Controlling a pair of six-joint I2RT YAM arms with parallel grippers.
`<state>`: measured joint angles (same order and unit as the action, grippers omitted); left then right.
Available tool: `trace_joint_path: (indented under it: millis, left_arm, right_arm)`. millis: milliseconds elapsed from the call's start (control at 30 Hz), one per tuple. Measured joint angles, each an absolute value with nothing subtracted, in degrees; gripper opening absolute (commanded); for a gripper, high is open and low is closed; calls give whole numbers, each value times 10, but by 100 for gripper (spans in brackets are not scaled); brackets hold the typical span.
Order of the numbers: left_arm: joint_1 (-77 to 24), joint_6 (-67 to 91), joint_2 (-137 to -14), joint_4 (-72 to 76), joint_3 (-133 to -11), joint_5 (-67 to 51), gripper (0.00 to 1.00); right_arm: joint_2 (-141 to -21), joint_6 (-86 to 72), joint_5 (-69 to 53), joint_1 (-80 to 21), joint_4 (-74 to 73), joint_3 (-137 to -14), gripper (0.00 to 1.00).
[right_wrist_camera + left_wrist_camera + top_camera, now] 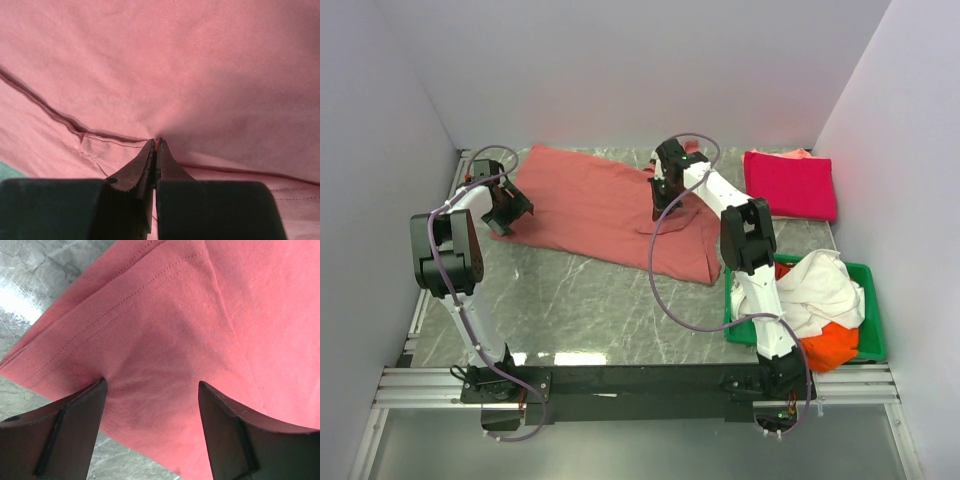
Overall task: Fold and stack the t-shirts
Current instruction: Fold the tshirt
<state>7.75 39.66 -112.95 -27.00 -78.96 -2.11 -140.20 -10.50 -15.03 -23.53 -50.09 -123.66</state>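
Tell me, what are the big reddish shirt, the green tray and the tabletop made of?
The salmon-red shirt: soft matte knit, likely cotton; fine ribbed weave and stitched hems show. The green tray: looks like rigid smooth plastic, with an even moulded rim. The table: grey, white-veined, glossy surface like marble, possibly only a printed laminate.

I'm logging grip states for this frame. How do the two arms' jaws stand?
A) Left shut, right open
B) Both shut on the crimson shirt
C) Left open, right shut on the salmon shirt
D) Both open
C: the left gripper holds its jaws wide apart over a hemmed corner of the salmon shirt, while the right gripper has its jaws closed, with that shirt's cloth gathered at their tips.
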Motion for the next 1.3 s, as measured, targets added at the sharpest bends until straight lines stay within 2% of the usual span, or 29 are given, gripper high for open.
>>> trace_joint_path:
  millis: [733, 1133, 1167, 1233, 1267, 1300]
  left_arm:
    - [77, 379, -1119, -292, -781, -12, 80]
    - [78, 371, -1106, -317, -780, -10, 80]
    - [78, 371, -1105, -319, -780, -10, 80]
    - [78, 371, -1102, -321, -780, -10, 80]
    - [78, 371, -1100, -322, -780, -10, 80]
    - [78, 371, -1099, -323, -780, -10, 80]
  right_arm:
    - [-1434, -104, -198, -235, -484, -1312, 0]
    - [-1449, -117, -206, -234, -468, -1339, 4]
    - [-1448, -119, -207, -234, -466, -1340, 5]
    - [-1449, -124, -208, -233, -462, -1340, 17]
    - [-1449, -125, -209, -233, -462, -1340, 25]
    - [-1449, -127, -211, -233, -461, -1340, 40]
